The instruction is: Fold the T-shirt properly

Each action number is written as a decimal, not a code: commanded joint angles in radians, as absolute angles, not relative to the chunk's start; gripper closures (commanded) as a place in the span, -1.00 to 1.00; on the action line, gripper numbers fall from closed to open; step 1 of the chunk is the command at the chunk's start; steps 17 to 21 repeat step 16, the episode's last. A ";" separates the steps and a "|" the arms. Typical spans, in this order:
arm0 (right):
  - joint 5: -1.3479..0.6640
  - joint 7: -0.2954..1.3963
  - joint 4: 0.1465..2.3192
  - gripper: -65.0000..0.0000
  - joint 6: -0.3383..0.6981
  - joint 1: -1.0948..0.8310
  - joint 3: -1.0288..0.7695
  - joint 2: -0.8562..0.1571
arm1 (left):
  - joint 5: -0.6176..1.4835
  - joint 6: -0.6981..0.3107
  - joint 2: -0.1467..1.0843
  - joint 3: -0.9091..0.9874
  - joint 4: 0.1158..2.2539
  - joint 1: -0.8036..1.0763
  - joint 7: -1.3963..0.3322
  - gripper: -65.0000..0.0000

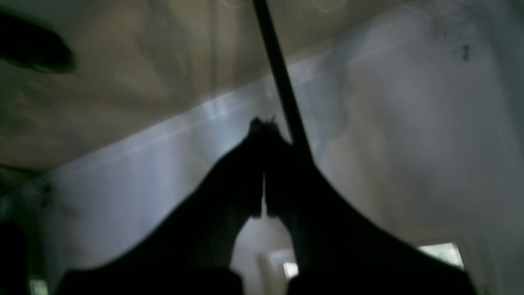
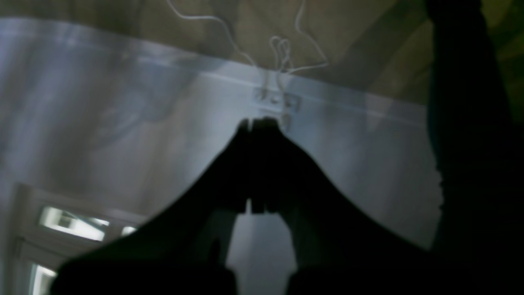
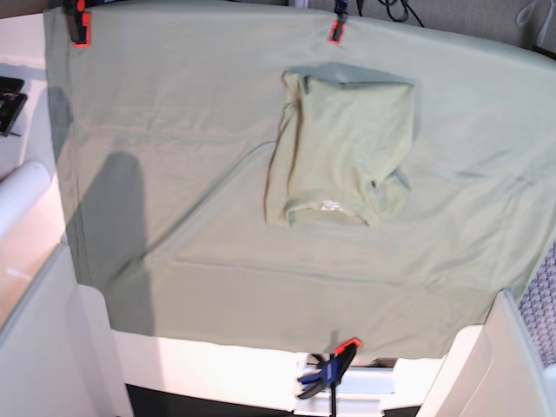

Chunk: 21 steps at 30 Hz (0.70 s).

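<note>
While both grippers (image 1: 264,123) (image 2: 260,123) stand closed, empty

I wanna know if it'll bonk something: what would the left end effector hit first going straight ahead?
Probably the pale wall beyond the left end effector's tips, though the view is blurry and I can't tell how far.

The small white label (image 3: 331,206) inside the T-shirt's (image 3: 347,143) neck, at the shirt's six o'clock edge, bears marks too small to read; nothing else is legible.
</note>
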State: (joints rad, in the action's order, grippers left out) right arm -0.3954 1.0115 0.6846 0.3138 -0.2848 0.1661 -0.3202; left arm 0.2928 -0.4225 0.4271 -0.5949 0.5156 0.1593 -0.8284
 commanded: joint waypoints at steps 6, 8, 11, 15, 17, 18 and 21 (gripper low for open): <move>-0.346 1.029 0.617 1.00 0.314 -0.176 0.166 -0.260 | 0.376 -0.460 0.391 -0.737 0.516 0.057 -0.842 1.00; -0.320 1.029 0.617 1.00 0.314 -0.148 0.165 -0.237 | 0.400 -0.460 0.362 -0.754 0.516 0.046 -0.847 1.00; -0.302 1.027 0.617 1.00 0.314 -0.111 0.165 -0.208 | 0.411 -0.459 0.320 -0.752 0.515 0.043 -0.846 1.00; -0.291 1.006 0.622 1.00 0.314 -0.084 0.165 -0.184 | 0.411 -0.459 0.281 -0.752 0.515 0.043 -0.844 1.00; -0.291 0.985 0.622 1.00 0.315 -0.082 0.165 -0.179 | 0.407 -0.460 0.274 -0.751 0.515 0.042 -0.841 1.00; -0.291 0.985 0.622 1.00 0.315 -0.082 0.165 -0.179 | 0.407 -0.460 0.274 -0.751 0.515 0.042 -0.841 1.00; -0.291 0.985 0.622 1.00 0.315 -0.082 0.165 -0.179 | 0.407 -0.460 0.274 -0.751 0.515 0.042 -0.841 1.00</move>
